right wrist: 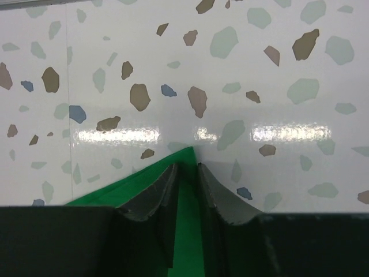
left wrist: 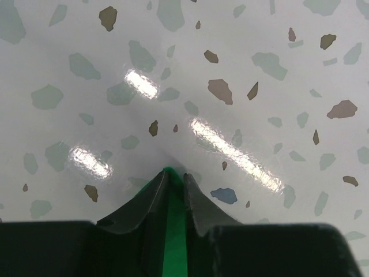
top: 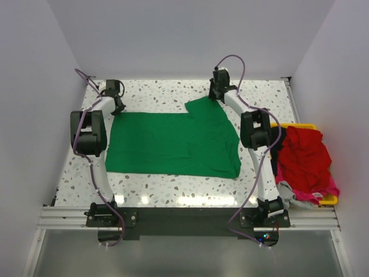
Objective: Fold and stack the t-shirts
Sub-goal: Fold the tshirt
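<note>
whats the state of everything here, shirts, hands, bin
green t-shirt: spread out on the table, unfolded
left hand: shut on a green t-shirt corner
right hand: shut on a green t-shirt corner
red t-shirt: crumpled, in the bin
yellow bin: heaped with shirts

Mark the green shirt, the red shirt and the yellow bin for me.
green shirt (top: pixel 167 144): top view, middle of body
red shirt (top: pixel 305 154): top view, crumpled middle
yellow bin (top: pixel 330 200): top view, near right corner

Matt soft cloth — green t-shirt (top: pixel 173 144); glossy smooth speckled top — table (top: pixel 161 93).
</note>
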Tool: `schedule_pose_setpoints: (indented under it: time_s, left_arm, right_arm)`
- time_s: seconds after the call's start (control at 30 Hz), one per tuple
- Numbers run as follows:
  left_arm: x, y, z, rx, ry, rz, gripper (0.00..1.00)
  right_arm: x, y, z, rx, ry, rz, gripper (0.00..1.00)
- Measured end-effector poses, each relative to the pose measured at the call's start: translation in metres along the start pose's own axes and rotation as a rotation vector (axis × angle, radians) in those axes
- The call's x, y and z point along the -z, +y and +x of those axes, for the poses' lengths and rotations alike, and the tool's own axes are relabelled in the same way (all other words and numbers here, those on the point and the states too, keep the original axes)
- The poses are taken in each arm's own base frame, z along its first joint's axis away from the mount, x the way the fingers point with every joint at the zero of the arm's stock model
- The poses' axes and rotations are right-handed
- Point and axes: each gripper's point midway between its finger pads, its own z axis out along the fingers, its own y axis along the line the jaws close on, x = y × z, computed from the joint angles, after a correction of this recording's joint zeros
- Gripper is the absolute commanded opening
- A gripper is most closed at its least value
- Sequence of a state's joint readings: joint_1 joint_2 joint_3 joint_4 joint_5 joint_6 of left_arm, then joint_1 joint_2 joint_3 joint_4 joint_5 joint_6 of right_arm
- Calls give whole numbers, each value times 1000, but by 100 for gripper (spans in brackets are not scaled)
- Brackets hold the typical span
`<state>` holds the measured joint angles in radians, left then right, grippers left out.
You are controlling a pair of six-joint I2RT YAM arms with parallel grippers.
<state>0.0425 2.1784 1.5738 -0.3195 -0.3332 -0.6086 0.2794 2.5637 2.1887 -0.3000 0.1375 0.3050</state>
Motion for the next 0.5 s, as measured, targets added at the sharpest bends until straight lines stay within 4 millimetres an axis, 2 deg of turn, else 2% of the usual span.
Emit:
schedule_pose_setpoints:
  time_s: [0.1,0.27,0.5]
  left_arm:
    - [0,0,0,0,0,1,9]
    - [0,-1,0,1,2,5,0]
    - [0,-3,0,2,3,13,0]
  right_arm:
    - [-1,0,2,-13,4,1,13]
    - [-1,-1,3,-31,-4,1,2]
    - [5,-4,6,-42,9,9,0]
